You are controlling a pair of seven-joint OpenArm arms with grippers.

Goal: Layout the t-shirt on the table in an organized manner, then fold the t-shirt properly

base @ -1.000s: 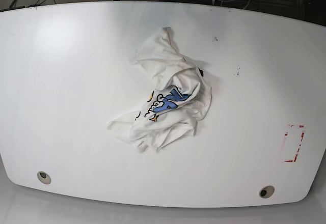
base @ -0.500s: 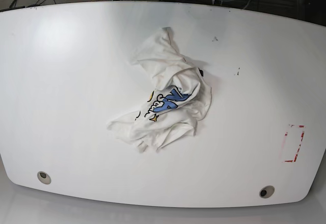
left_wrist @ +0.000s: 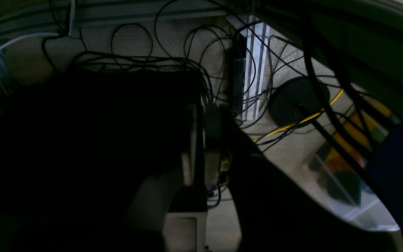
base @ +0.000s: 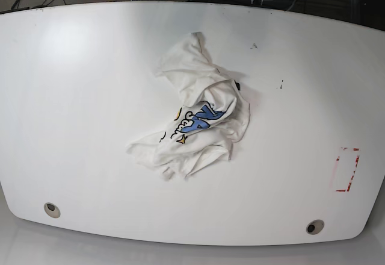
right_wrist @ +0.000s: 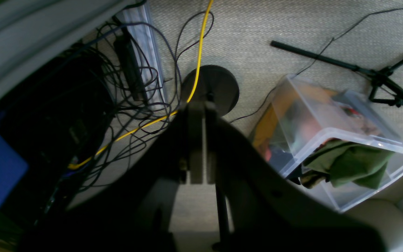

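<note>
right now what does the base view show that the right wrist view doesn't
Only the base view shows the crumpled white cotton t-shirt with blue and yellow print, bunched near the middle of the glossy white table, plus the red tape rectangle.

Only the right wrist view shows the shut right gripper, the clear plastic bin of clothes, the yellow cable and the carpet.

Shared: nothing that I can match with confidence.

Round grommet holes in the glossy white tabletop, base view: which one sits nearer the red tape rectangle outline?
The dark grommet hole at the near right corner, just below the red tape outline; the paler grommet hole lies far across the table.
</note>
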